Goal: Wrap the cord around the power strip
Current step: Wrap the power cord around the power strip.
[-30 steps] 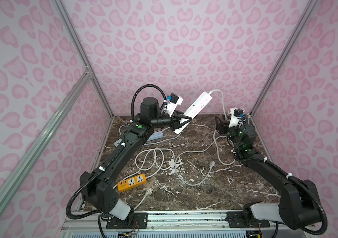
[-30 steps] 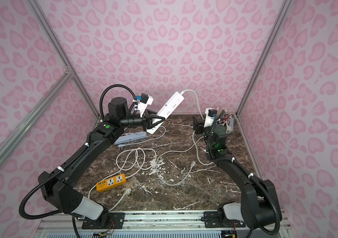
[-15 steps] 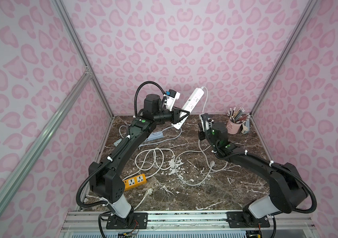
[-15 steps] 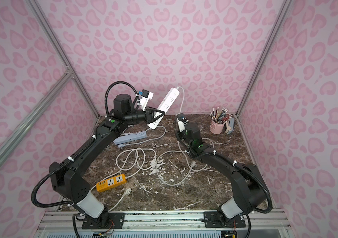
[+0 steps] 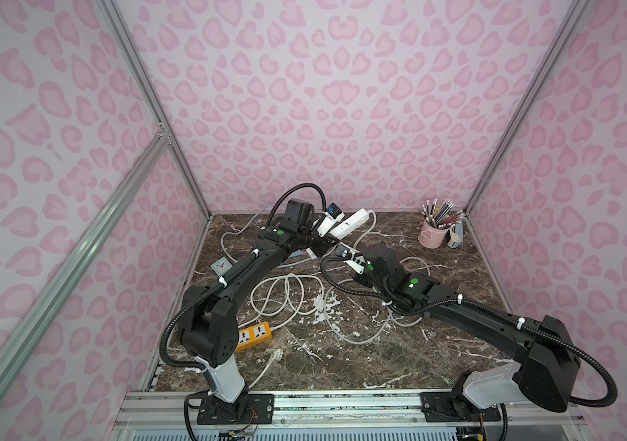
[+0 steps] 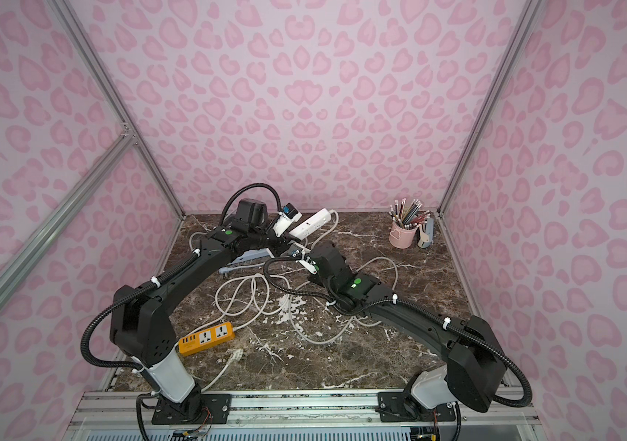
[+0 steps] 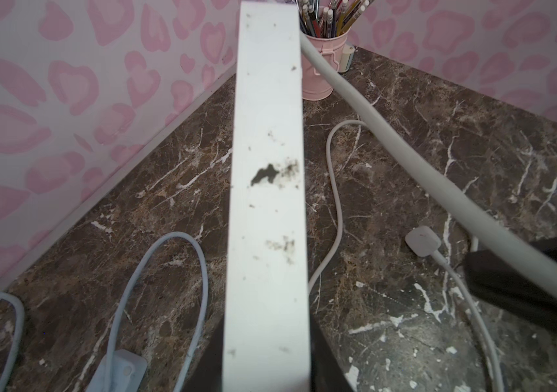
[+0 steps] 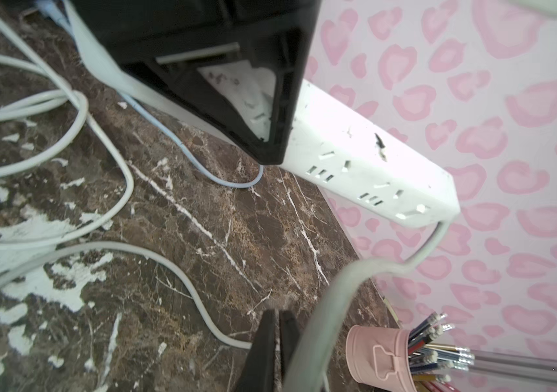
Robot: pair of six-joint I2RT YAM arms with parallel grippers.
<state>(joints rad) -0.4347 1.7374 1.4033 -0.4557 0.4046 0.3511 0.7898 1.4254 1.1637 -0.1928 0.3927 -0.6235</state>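
Observation:
My left gripper (image 5: 328,239) holds the white power strip (image 5: 351,224) off the table near the back wall, its far end tilted up. In the left wrist view the left gripper (image 7: 267,346) is shut on the power strip (image 7: 267,169) near one end. The strip's grey-white cord (image 8: 338,288) leaves the far end of the power strip (image 8: 372,163), drops past my right gripper (image 8: 279,325) and trails over the marble table (image 5: 380,355). The right gripper (image 5: 365,252) is shut, and the cord runs beside its fingers, not between them.
An orange power strip (image 5: 252,336) lies at the front left, with white cord loops (image 5: 285,294) behind it. A pink cup of pencils (image 5: 432,233) and a grey object (image 5: 455,238) stand at the back right. A small clock (image 5: 222,265) and a blue-grey strip (image 6: 247,256) sit at the back left.
My right arm has swung from the pencil cup at the back right to the table's middle, and its gripper has shut. The left arm has lowered the power strip.

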